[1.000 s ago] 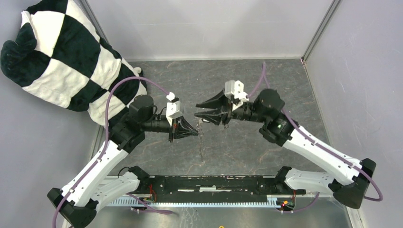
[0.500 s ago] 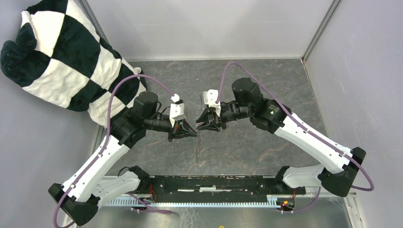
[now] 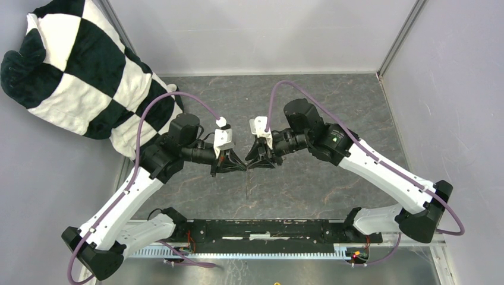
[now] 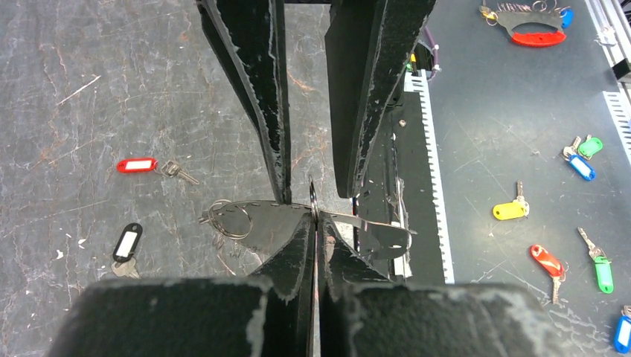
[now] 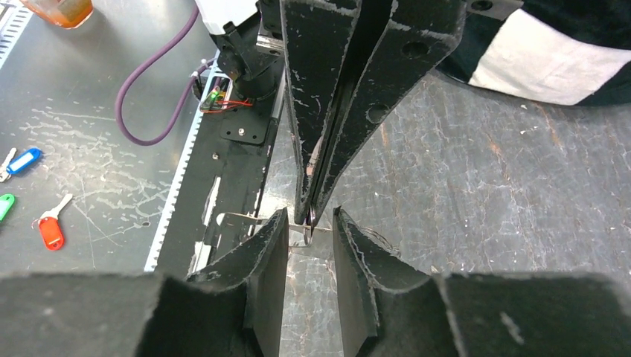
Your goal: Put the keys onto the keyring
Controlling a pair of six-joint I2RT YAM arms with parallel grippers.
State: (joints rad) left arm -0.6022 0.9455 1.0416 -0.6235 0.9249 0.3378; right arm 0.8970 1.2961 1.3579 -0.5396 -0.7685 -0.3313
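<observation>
My left gripper (image 4: 314, 216) is shut on the keyring (image 4: 245, 223), a thin silvery metal piece with a jagged edge that spreads to both sides of the fingertips, with small wire loops at its left end. In the top view it hangs as a thin line (image 3: 246, 185) under the left gripper (image 3: 241, 167). My right gripper (image 5: 310, 230) is open, its fingers on either side of the left gripper's tip and the keyring (image 5: 306, 225), and it faces the left gripper tip to tip (image 3: 251, 162). The red-tagged key (image 4: 138, 164) and the black-tagged key (image 4: 126, 243) lie on the table.
A black-and-white checked pillow (image 3: 77, 71) fills the back left corner. Grey walls enclose the table. Beyond the near edge, on a lower surface, lie spare keys with yellow (image 4: 506, 210), red (image 4: 547, 260) and blue (image 5: 22, 160) tags, and a red holder (image 4: 532, 26).
My right arm has turned and lowered, bringing its open jaws around the left gripper's tip. The left gripper has stayed shut on the keyring, shifting only slightly.
</observation>
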